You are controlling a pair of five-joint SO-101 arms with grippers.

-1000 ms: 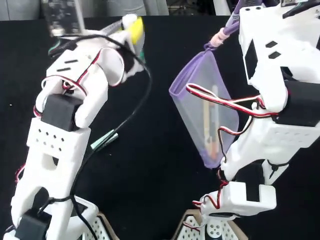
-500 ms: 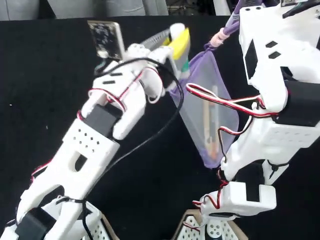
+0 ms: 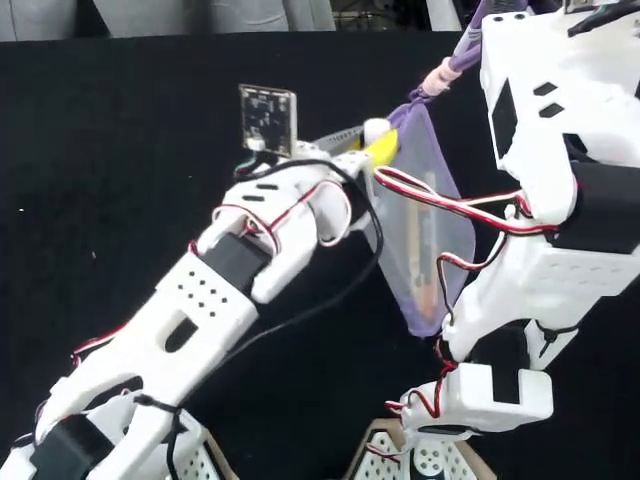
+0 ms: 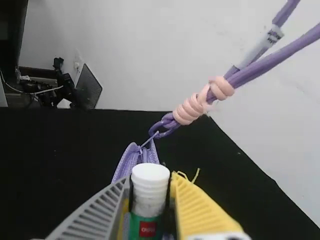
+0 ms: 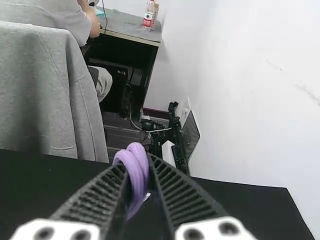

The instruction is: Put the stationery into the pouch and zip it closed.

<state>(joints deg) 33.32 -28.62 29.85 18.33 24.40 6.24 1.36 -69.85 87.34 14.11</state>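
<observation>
Purple see-through pouch (image 3: 425, 235), high view: hangs tilted above the black table (image 3: 120, 150) from its strap (image 3: 452, 62), pens (image 3: 418, 250) already inside, left gripper (image 3: 375, 148) at its upper edge.
Left wrist view: fingers clamped on a white-capped stick (image 4: 149, 187), possibly glue, just before the pouch.
Right wrist view: right gripper (image 5: 135, 175), fingers clamped on the strap.
Step in hand: inserting the stick. Next move calls for lowering it into the mouth, then release.

left hand (image 4: 150, 192) has carried the white-capped stick (image 4: 149, 179) over to the pouch (image 3: 396, 250)
</observation>
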